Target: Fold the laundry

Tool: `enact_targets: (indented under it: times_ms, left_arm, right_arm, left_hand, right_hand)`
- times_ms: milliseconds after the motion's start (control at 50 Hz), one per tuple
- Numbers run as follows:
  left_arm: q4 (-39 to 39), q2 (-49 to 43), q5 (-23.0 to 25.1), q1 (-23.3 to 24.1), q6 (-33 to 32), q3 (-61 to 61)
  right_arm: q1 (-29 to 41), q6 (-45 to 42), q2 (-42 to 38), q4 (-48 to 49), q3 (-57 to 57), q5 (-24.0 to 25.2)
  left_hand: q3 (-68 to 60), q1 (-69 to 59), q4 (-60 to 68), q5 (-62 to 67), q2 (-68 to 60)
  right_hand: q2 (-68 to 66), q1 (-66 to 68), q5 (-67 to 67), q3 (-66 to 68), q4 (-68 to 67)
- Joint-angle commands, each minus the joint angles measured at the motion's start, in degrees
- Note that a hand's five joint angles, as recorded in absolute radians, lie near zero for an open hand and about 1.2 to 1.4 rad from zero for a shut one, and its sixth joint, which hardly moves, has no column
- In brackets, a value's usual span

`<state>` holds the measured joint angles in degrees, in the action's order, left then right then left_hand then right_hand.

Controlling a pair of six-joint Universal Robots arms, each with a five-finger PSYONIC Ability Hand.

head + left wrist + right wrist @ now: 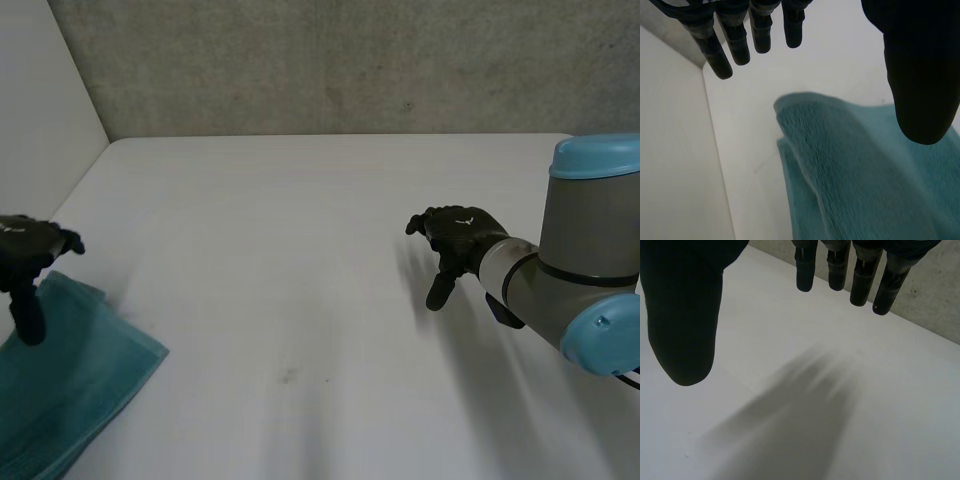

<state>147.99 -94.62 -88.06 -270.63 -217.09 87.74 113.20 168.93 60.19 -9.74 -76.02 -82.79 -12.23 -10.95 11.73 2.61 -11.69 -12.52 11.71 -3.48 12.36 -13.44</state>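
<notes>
A folded teal towel (70, 380) lies at the table's front left corner, its layered edges showing in the left wrist view (860, 170). My left hand (28, 250) hovers just above its far edge, open, its fingers (740, 35) straight and its thumb (920, 80) apart from them, holding nothing. My right hand (455, 240) hangs open over bare table at the right, well away from the towel, its fingers (840, 265) and thumb (685, 315) spread with nothing between them.
The white table (300, 260) stretches bare between the hands. A white side wall (40, 90) runs along the table's left edge, close to the towel. A grey concrete wall (350, 60) closes off the back.
</notes>
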Motion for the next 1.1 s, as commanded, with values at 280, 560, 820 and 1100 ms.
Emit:
enact_targets:
  times_ms: [280,560,820,1100]
  left_arm:
    - [0.45,-4.43,1.31,-3.42,-1.50,5.34]
    - [23.27,-14.69,-4.04,23.45,1.22,-25.22]
    - [50.64,-24.73,-5.10,38.60,1.58,-30.01]
    - [43.20,-18.77,-5.46,28.78,0.88,-11.82]
  right_arm:
    - [0.09,-0.09,-0.69,-0.01,-0.09,0.00]
    - [-0.35,-1.41,-0.34,-0.02,0.17,-0.18]
    - [-0.97,-1.23,1.41,0.95,1.14,-1.49]
    - [-0.44,-1.23,1.15,0.78,1.05,-1.23]
  left_hand:
    - [-67.77,-69.05,68.27,67.38,-68.31]
    - [-67.77,-69.05,68.27,67.39,-68.31]
    - [-67.77,-69.05,68.27,67.39,-68.31]
    - [2.02,0.74,-1.52,-2.40,1.48]
  right_hand:
    - [2.52,-1.71,3.48,-2.36,3.44]
    - [2.52,-1.71,3.48,-2.36,3.44]
    - [2.52,-1.71,3.48,-2.36,3.44]
    - [2.52,-1.71,3.48,-2.36,3.44]
